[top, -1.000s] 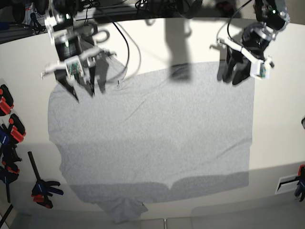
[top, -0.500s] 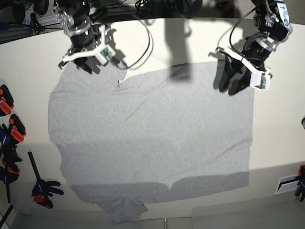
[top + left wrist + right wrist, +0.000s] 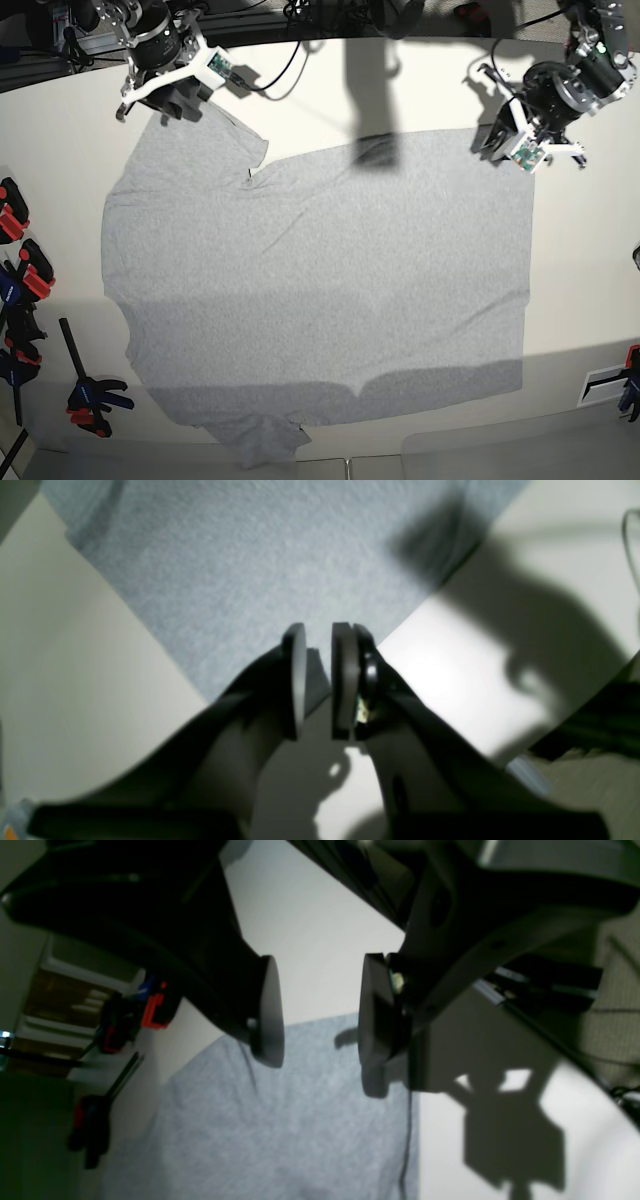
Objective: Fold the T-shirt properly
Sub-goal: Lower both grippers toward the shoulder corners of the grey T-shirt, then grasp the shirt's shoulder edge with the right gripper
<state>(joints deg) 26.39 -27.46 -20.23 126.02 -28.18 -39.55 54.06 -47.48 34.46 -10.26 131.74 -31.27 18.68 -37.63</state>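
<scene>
The light grey T-shirt [image 3: 320, 290] lies spread flat on the table, plain side up, with the neck opening [image 3: 255, 160] at the far left. It also shows in the left wrist view [image 3: 280, 555] and the right wrist view [image 3: 300, 1140]. My right gripper [image 3: 180, 105] hovers over the end of the far left sleeve. In the right wrist view it [image 3: 317, 1025] is open and empty. My left gripper [image 3: 492, 140] is at the far right corner of the shirt. In the left wrist view it [image 3: 318, 680] is empty, with only a narrow gap between its pads.
Several red, blue and black clamps [image 3: 20, 260] lie along the table's left edge, one [image 3: 95, 400] near the front. One sleeve [image 3: 265, 440] reaches the table's front edge. Cables [image 3: 270, 60] run along the back. Another clamp [image 3: 630, 380] sits at the right edge.
Both arms have pulled back toward the far edge of the table. The right gripper left the shoulder area and the left one turned above the shirt's corner. The shirt has not moved.
</scene>
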